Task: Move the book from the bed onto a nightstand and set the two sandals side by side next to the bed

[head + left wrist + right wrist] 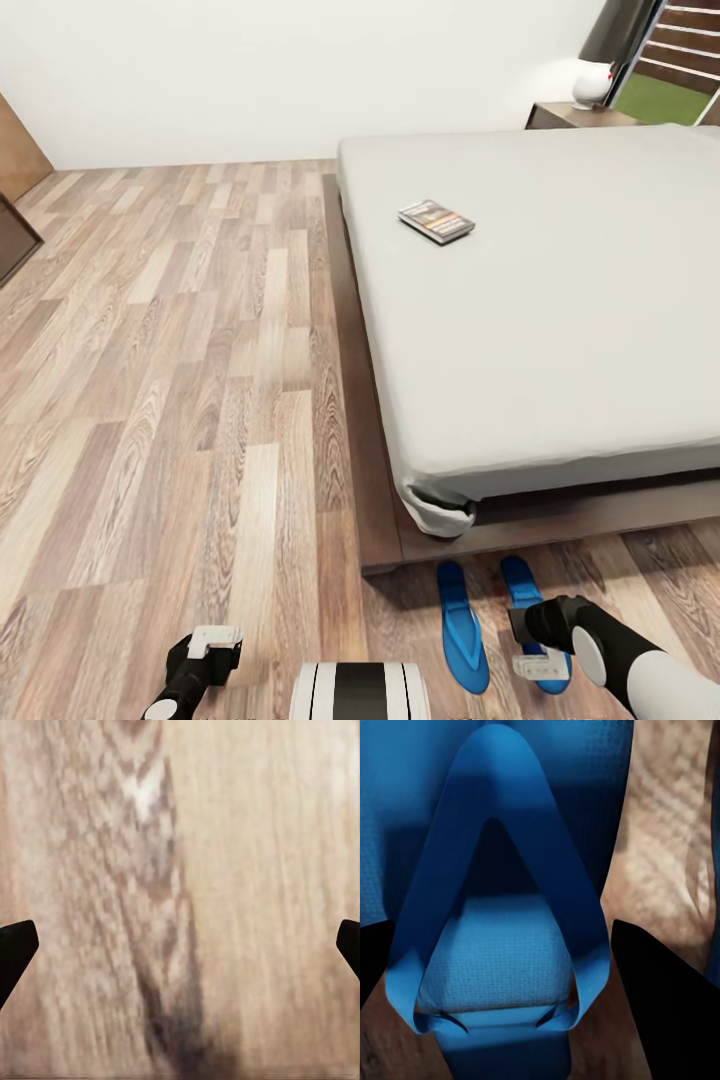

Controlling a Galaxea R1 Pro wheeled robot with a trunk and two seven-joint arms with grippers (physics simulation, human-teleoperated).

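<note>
Counted in the head view:
- 1 large low bed (pixel 560 330), pale grey mattress on a dark brown wooden frame.
- 1 small thin paperback book (pixel 436 221), dark cover.
- 2 flat bright blue flip-flop sandals: one (pixel 463 627) seen whole, one (pixel 524 588) partly covered by an arm.
- 1 dark brown wooden nightstand (pixel 565 116).
- 1 small white rounded object (pixel 592 84) on it; kind cannot be told.
- 2 grippers: left (pixel 213 642), right (pixel 538 664).

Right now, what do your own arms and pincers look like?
The left pincer has a white block head on a black wrist. The right arm is white with a black forearm and a grey round joint cap; the right pincer is white. The wrist views show black fingertips.
</note>
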